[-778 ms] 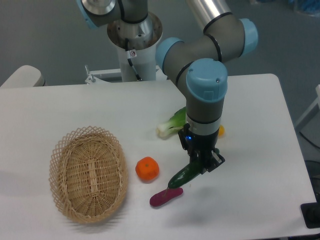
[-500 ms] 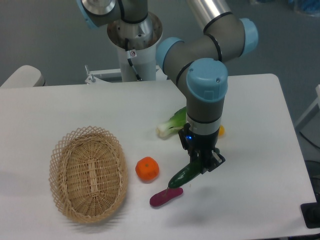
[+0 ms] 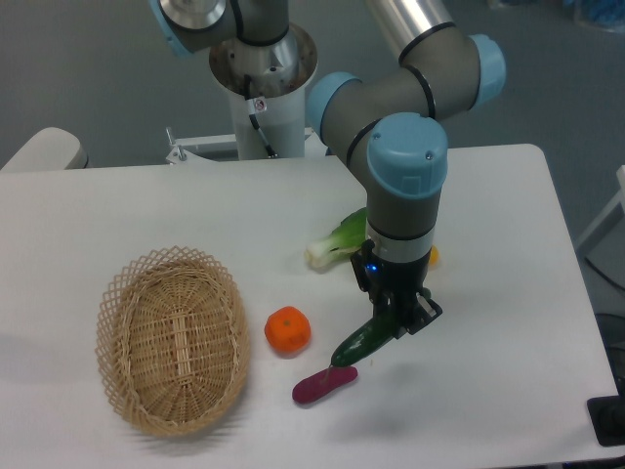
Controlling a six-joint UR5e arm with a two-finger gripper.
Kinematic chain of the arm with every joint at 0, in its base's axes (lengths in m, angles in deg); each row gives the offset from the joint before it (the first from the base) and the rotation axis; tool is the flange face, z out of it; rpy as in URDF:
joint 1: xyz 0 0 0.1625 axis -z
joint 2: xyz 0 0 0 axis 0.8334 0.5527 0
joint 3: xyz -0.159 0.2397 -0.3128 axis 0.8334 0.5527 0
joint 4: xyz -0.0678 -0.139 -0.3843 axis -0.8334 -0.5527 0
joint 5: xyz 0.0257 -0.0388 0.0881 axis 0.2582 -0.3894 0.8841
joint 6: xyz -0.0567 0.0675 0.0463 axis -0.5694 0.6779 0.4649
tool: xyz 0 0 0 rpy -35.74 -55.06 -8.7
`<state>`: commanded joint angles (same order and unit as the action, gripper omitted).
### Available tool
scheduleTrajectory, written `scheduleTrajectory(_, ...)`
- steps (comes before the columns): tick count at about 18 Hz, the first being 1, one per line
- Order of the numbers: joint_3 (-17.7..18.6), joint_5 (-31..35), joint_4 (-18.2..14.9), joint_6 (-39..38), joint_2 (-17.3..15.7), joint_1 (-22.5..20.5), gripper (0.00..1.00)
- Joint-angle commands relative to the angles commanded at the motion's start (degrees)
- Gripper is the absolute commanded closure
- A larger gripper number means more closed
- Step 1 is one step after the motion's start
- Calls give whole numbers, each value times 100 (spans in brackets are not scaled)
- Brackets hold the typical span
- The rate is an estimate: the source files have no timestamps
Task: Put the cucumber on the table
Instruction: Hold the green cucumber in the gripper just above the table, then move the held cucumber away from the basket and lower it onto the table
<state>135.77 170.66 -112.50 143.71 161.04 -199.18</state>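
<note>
slanting cucumber (image 3: 363, 341) in tool (image 3: 398, 320)

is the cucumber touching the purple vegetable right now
No. In the camera view the cucumber, shut in the gripper, has its lower tip overlapping the purple vegetable; but it hangs well above the table.

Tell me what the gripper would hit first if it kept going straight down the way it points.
Likely bare table. The gripper, holding the cucumber, seems right of the purple vegetable, though depth is unclear.

On the desk (image 3: 508, 293), the basket (image 3: 173, 337) sits left of the orange (image 3: 287, 329); the cucumber (image 3: 363, 339) hangs tilted well above the table.
</note>
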Motion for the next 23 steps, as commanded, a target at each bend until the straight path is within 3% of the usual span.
scheduleTrajectory(6,35,123,9,35,0,-18,64)
scheduleTrajectory(11,246,255,88,712,26,-149,64)
scheduleTrajectory(16,273,255,263,1361,351,-299,64)
scheduleTrajectory(23,351,246,554,1459,861,-422,64)
